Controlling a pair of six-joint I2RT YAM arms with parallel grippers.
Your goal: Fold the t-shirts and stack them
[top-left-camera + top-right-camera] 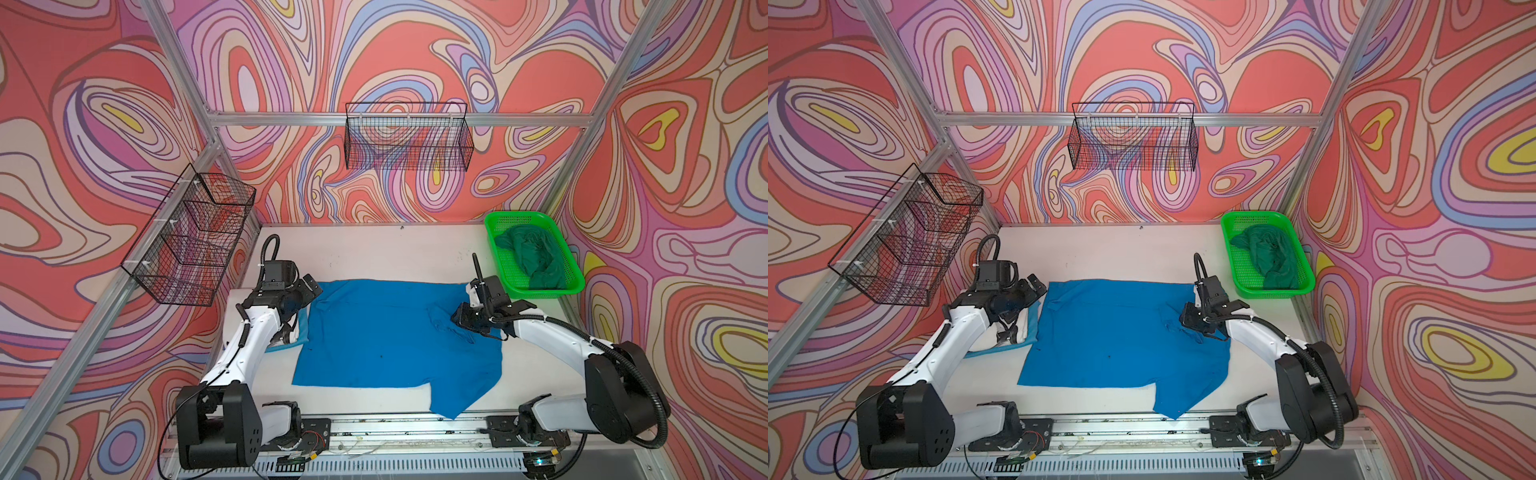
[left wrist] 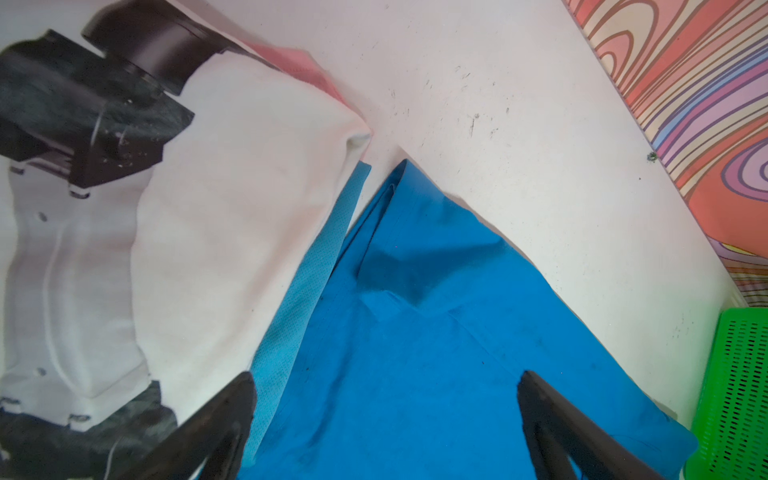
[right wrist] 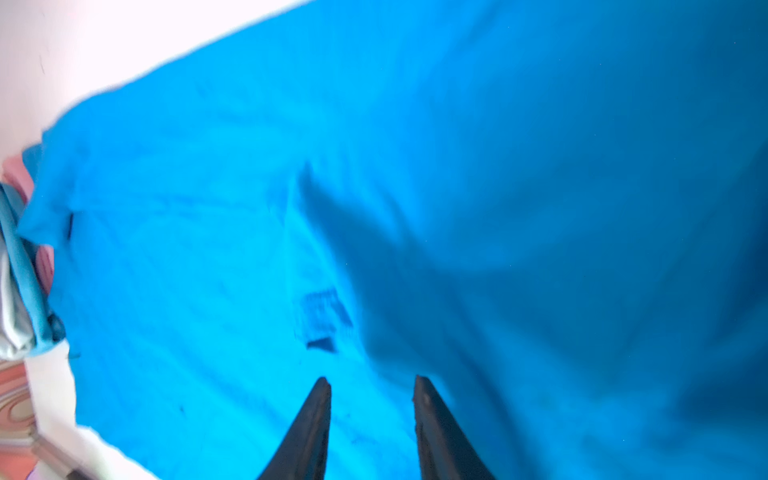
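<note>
Surroundings: swirl-printed walls [image 1: 415, 50] enclose a white bench [image 1: 374, 253]; every place below is given from the bright blue t-shirt [image 1: 386, 336]
Bright blue t-shirt: spread flat and unfolded mid-bench; one sleeve [image 1: 453, 395] trails out to the bench's near edge
Other shirts: white printed t-shirt [image 2: 208, 208] lies folded on a lighter blue t-shirt [image 2: 299, 299], against its left edge; dark green t-shirt [image 1: 532, 253] sits crumpled in the green basket [image 1: 519, 215], beyond its far right corner
Left claw [image 2: 384, 376]: released, jaws wide; poised above its far left corner; grasping nothing
Right claw [image 3: 372, 380]: jaws partly apart over the collar [image 1: 440, 322] near its right edge; no cloth seen between them
Handling: light and limp, likely to sag and wrinkle; thin layers may slide apart, so a pinch probably needs both
Hold: hem corners or shoulder seams look best, one per claw, cloth kept taut
</note>
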